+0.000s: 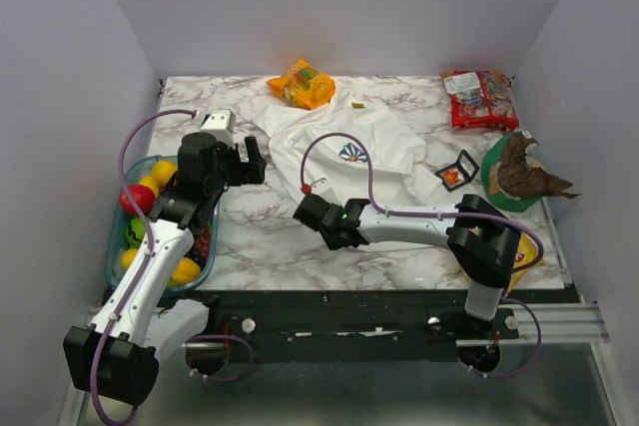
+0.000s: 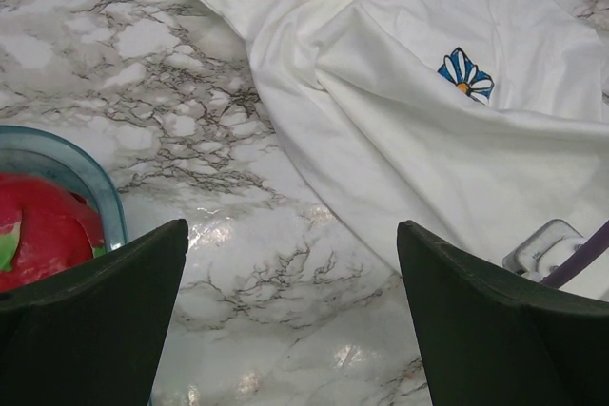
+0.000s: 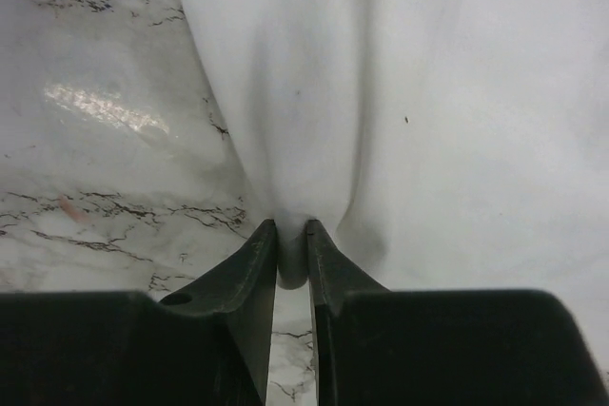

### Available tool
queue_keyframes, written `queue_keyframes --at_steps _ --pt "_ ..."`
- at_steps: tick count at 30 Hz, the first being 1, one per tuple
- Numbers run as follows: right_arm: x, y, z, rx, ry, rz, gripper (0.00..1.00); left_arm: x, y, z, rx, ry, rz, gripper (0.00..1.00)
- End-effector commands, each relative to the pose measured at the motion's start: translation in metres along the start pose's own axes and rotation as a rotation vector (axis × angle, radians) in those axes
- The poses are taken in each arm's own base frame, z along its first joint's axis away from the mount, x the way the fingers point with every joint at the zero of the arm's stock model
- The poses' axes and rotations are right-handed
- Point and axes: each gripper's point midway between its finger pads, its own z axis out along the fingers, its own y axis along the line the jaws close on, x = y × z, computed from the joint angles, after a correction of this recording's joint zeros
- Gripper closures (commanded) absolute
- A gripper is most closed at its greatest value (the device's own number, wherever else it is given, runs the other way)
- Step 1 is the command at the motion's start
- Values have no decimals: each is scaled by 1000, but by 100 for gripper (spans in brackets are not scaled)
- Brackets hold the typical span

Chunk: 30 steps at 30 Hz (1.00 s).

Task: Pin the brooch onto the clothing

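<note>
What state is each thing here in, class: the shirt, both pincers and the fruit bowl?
T-shirt: laid out but wrinkled, with one fold pinched up.
Right pincer: shut on a fold of the T-shirt.
Left pincer: open, holding nothing.
Bowl: holding fruit.

1. I see the left arm bent forward, its left gripper (image 2: 292,233) hanging with jaws spread wide.
2. The right arm stretches low to the left, its right gripper (image 3: 291,235) pinched onto a fold of the clothing (image 3: 428,92).
</note>
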Motion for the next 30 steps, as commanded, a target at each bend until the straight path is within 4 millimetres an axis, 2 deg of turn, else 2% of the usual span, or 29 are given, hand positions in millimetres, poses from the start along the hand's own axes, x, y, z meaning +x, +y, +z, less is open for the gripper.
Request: queue_keyframes --at_steps 1,10,11,12,14,17,24,25,26,28,29,30 --pt "-12 9 -18 -43 -19 15 76 -7 -6 -1 31 -9 -14 1" --pt "-10 34 -15 -161 -7 34 72 -7 -7 0 35 -5 -16 1" --pt "-10 35 -15 -171 -5 37 76 -6 -7 0 35 -2 -16 1" --pt "-9 40 -17 -194 0 37 99 -6 -7 0 35 -2 -16 1" --pt "-14 48 -21 -230 -12 52 99 -6 -7 0 35 0 -18 1" --pt "-24 74 -36 -345 -43 51 99 -6 -7 0 37 -1 -18 1" --pt "-31 155 -70 -672 -44 37 99 -5 -7 1 34 3 -18 1" --pt "-29 166 -67 -692 -35 34 99 -5 -7 1 36 2 -16 1" --pt "-27 178 -72 -715 -34 17 99 -5 -7 1 36 3 -18 1" --pt "-35 197 -83 -769 -49 3 99 -5 -7 1 35 5 -16 1" --pt "-29 209 -84 -787 -38 -18 99 -5 -7 1 35 5 -18 1" --pt "-34 219 -95 -828 -46 -27 99 -4 -7 2 34 9 -18 1"
